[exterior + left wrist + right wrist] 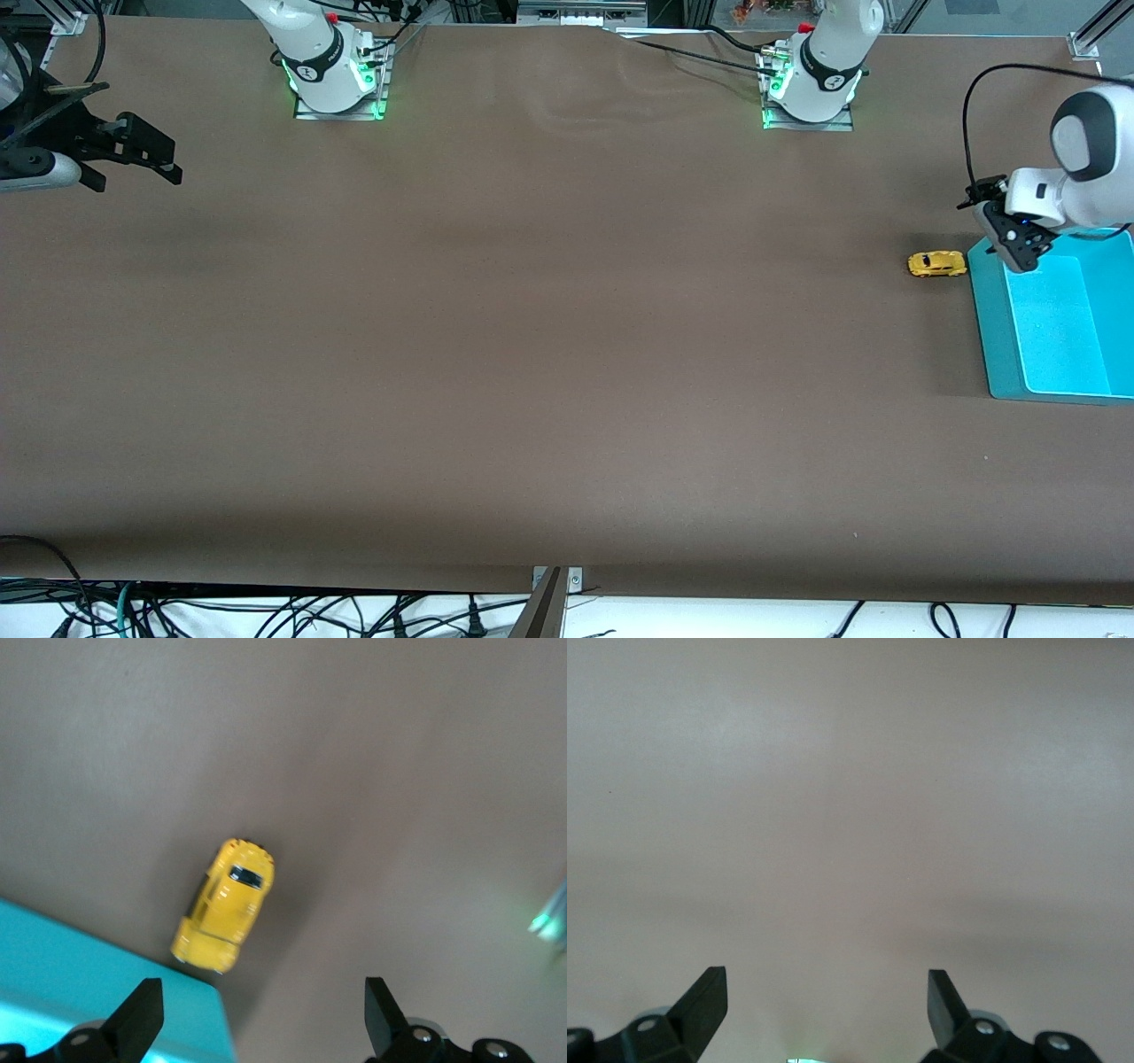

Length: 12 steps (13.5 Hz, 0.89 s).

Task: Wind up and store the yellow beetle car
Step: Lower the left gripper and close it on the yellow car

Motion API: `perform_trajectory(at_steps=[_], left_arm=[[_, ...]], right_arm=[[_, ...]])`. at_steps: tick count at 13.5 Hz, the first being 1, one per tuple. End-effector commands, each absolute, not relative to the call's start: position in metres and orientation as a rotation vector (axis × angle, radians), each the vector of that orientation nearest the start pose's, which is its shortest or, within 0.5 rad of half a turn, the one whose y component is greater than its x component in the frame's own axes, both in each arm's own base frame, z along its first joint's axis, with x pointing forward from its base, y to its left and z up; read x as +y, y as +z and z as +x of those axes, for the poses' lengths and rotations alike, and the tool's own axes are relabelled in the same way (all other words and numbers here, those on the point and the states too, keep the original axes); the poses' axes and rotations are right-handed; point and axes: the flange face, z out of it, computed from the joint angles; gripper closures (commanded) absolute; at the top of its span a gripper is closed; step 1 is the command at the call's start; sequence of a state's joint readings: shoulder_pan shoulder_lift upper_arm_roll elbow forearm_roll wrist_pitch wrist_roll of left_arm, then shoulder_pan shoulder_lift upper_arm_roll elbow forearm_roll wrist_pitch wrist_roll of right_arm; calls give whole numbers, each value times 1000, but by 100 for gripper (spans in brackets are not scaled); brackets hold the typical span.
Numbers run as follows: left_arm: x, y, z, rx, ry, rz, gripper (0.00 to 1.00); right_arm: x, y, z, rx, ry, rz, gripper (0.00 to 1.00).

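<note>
1. The yellow beetle car (936, 264) is seen at the frame's right edge, on the table (532, 354), just beside the teal bin (994, 354).
2. The left gripper (1019, 244), jaws apart and empty, hangs over the bin's corner; it should be centred over the car before descent.
3. The right gripper (146, 164) waits at upper left, jaws apart.

The teal bin (997, 328) runs off the frame's right edge, so its full width can't be seen. The right gripper (142, 151) at upper left has its arm chopped by the left edge. The yellow beetle car (936, 264) is too tiny there to make out wheels.
</note>
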State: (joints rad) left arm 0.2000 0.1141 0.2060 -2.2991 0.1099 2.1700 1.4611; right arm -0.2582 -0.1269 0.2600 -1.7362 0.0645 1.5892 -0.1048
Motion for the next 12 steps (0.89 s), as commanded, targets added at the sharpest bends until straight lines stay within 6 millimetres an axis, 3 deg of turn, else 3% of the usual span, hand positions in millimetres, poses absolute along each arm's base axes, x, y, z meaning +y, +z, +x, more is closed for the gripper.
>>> perform_trajectory(at_steps=[1, 4, 7, 10, 12], left_arm=[[203, 258, 465, 2033, 339, -2502, 0], [201, 240, 464, 2147, 292, -2374, 0], [198, 204, 454, 2221, 286, -2307, 0], [198, 186, 435, 2220, 290, -2328, 0], [200, 182, 435, 2222, 267, -2300, 0]], right_arm=[[12, 626, 515, -140, 24, -3120, 0], [9, 631, 516, -135, 9, -3145, 0], [9, 628, 518, -125, 18, -3138, 0], [9, 627, 517, -82, 40, -3140, 0], [9, 626, 517, -79, 44, -3136, 0]])
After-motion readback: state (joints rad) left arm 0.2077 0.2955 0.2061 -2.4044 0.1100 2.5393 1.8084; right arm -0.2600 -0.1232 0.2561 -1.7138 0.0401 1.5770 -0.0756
